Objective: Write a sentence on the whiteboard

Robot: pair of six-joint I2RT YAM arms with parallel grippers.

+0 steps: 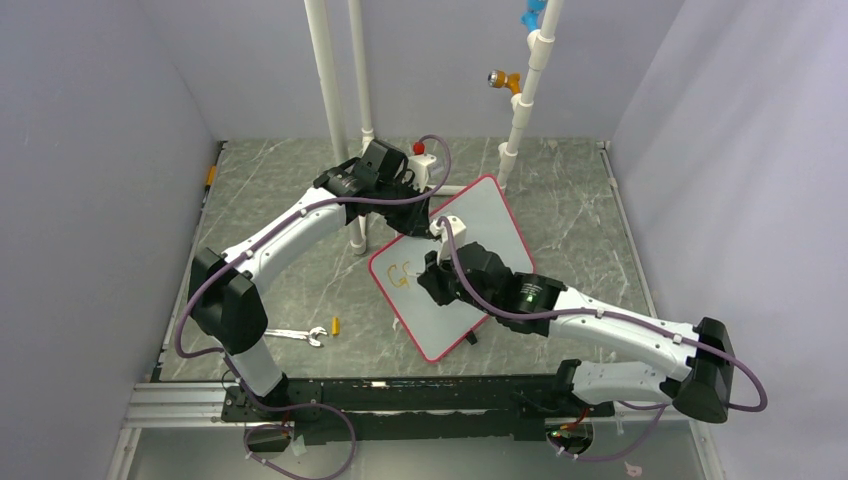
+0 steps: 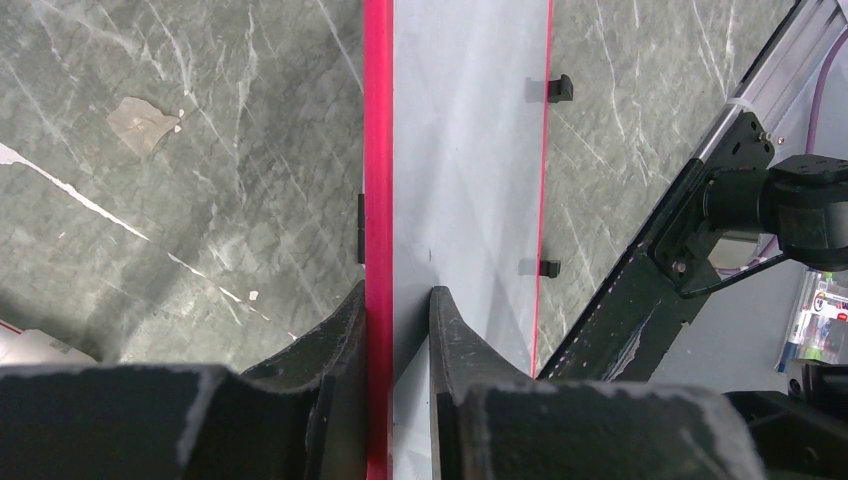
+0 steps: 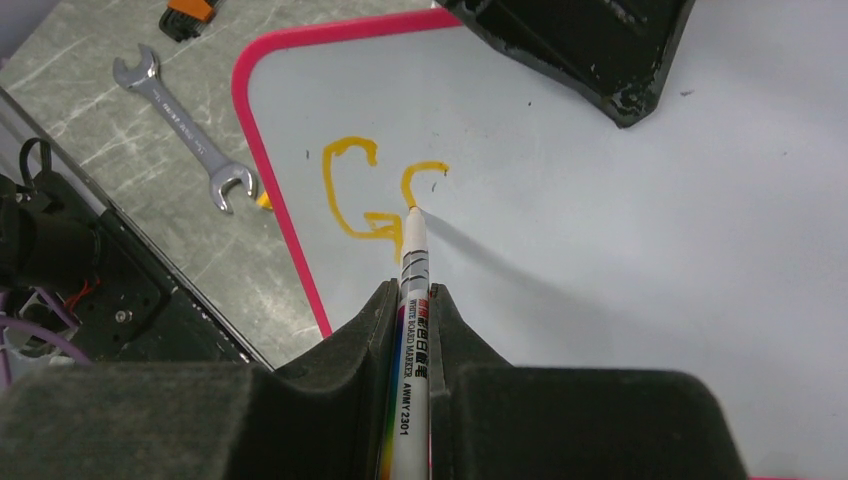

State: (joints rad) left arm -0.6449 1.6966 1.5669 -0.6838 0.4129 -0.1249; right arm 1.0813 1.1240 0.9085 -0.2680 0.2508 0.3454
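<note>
At the middle of the table [image 1: 280, 170], turned on the diagonal between the two arms: the whiteboard [image 1: 490, 225]. Left gripper [image 2: 398, 295] pinches its far red-rimmed edge, one finger on each face, steadying it; whether that edge is raised or the board sits flat is hard to tell from the wrist view. Right gripper [image 3: 410, 295] clenched on a white marker [image 3: 414, 250], tip touching the board. The sentence [image 3: 375, 195] barely begun: an orange-yellow G done, the second letter only a half curve with the tip at its lower end. Step in hand, by my reading: forming the second letter of the first word. Next move calls for carrying the curve round to close it under light, even pressure, then stepping rightward for the next letter, with the left grip unmoved. Wrench [image 3: 185, 130] lies off the board, near its corner, out of the way
</note>
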